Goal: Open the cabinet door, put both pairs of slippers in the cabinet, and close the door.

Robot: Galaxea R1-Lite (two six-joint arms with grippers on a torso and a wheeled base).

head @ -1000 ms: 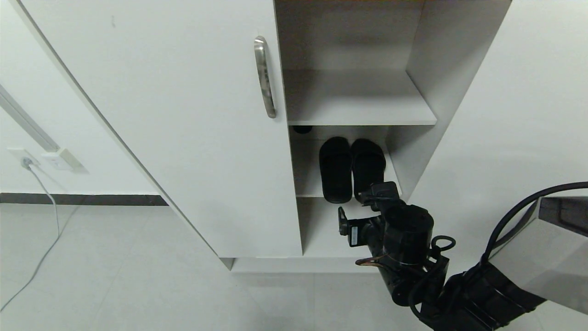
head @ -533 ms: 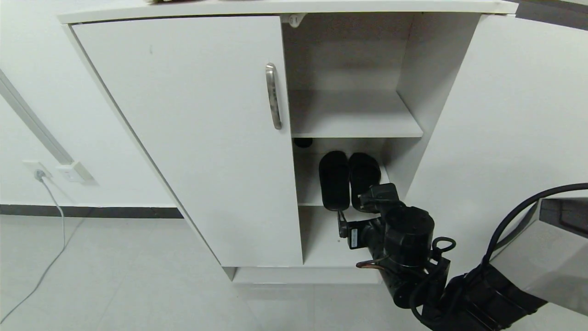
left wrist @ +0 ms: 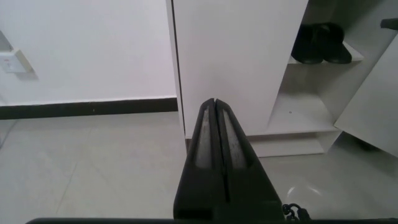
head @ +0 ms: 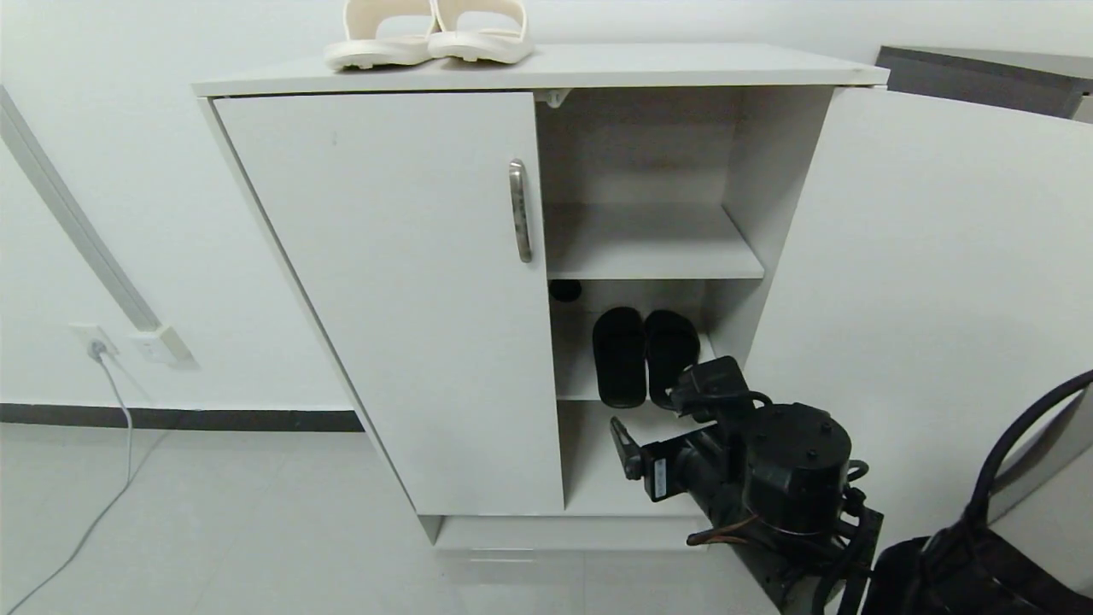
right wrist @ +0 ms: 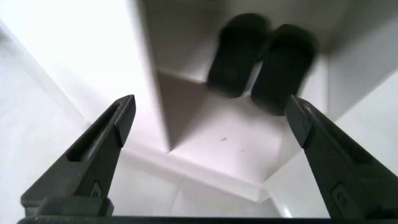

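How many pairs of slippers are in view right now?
2. The black pair sits on the middle shelf of the cabinet; the cream pair lies on its top. The shut left door may hide more.

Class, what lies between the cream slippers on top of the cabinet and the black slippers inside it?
In the head view, the cabinet top under the cream slippers, then one white shelf with nothing on it, above the black slippers.
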